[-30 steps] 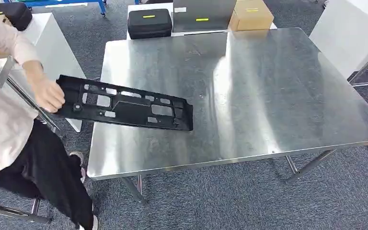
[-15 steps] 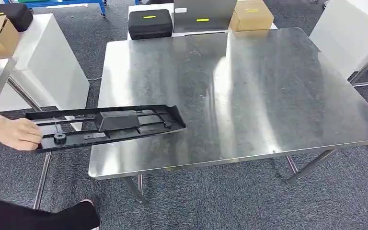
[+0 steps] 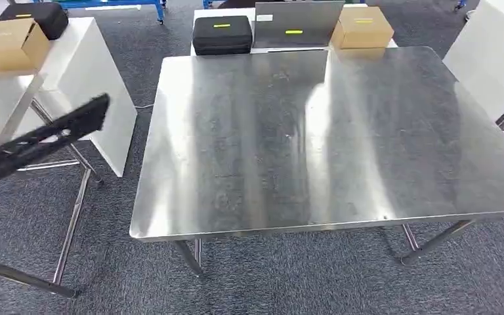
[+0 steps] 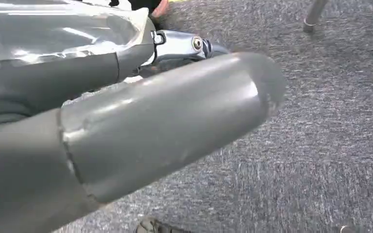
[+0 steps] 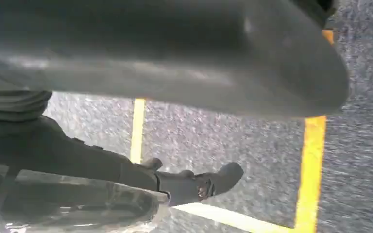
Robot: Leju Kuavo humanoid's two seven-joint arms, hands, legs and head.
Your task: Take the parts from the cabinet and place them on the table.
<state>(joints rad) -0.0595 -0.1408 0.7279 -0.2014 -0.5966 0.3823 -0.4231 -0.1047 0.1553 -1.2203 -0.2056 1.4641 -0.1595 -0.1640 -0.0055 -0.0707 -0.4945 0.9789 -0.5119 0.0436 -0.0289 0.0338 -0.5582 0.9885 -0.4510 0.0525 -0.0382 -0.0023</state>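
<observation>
Half a second ago a person's hand held the long black part over the near-left corner of the table; now the part (image 3: 39,141) is off the tabletop altogether, blurred and tilted in the air to the left of the steel table (image 3: 341,138), above the carpet and in front of the white cabinet (image 3: 95,85). The person's hand is gone from the head view, and what carries the part cannot be made out. The whole picture has also shifted a little, so the camera has moved.

On the white cabinet sit a cardboard box (image 3: 10,44), closed, and behind it a black case (image 3: 39,14). Beyond the far edge of the table stand another black case (image 3: 222,34) with a yellow label, a grey case (image 3: 296,25) and a second closed cardboard box (image 3: 362,27); their contents are hidden.

The left hand (image 4: 141,126) hangs over grey carpet, its thick thumb across the view; whether its fingers are apart or together cannot be told. The right hand (image 5: 165,63) hangs over carpet marked with yellow lines, its state equally unclear.
</observation>
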